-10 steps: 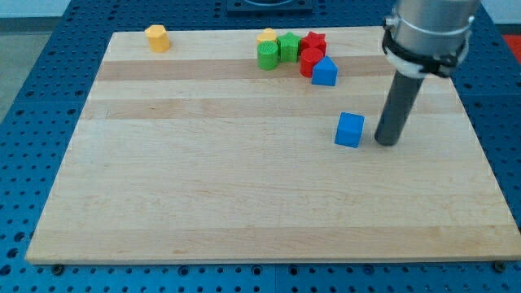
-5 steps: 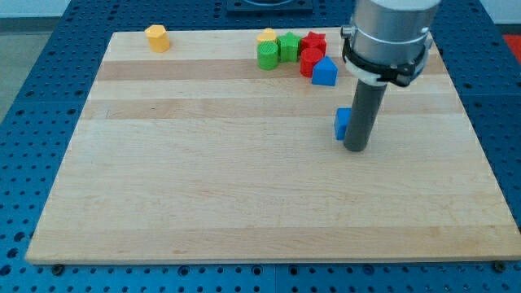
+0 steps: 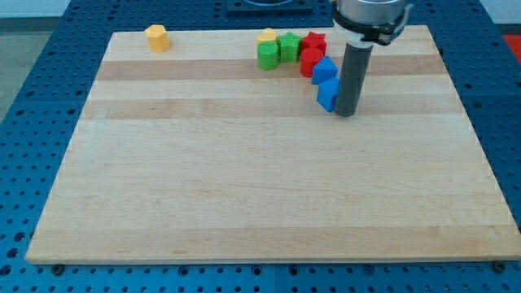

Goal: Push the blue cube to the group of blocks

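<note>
The blue cube (image 3: pixel 326 95) lies on the wooden board (image 3: pixel 244 179), touching the lower edge of another blue block (image 3: pixel 325 69). That block belongs to a group near the view's top: two red blocks (image 3: pixel 312 54), two green blocks (image 3: pixel 277 50) and a yellow block (image 3: pixel 267 36). My tip (image 3: pixel 346 112) stands right against the blue cube's right side, slightly below it. The rod hides part of the cube's right face.
A lone orange-yellow block (image 3: pixel 157 37) sits near the board's top left corner. The board lies on a blue perforated table (image 3: pixel 32 98).
My tip swept from the cube's right to just below it, then moved up and left. The blue cube slid up and left until it met the group's blue block.
</note>
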{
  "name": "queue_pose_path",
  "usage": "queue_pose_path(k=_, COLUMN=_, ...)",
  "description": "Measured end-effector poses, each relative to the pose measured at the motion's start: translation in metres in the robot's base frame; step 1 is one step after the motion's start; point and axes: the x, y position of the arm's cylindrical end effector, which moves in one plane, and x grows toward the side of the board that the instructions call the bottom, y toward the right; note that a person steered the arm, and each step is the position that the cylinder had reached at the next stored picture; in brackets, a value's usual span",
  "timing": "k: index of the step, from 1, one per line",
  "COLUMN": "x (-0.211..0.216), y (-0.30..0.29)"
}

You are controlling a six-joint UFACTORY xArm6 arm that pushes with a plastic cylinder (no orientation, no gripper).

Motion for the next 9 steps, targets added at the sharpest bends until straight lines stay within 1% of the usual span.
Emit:
queue_pose_path(k=2, x=-0.023, y=-0.02)
queue_pose_path(k=5, x=-0.039, y=-0.067)
queue_pose_path(k=7, x=-0.05, y=-0.07)
queue_pose_path(k=9, x=-0.049, y=-0.069)
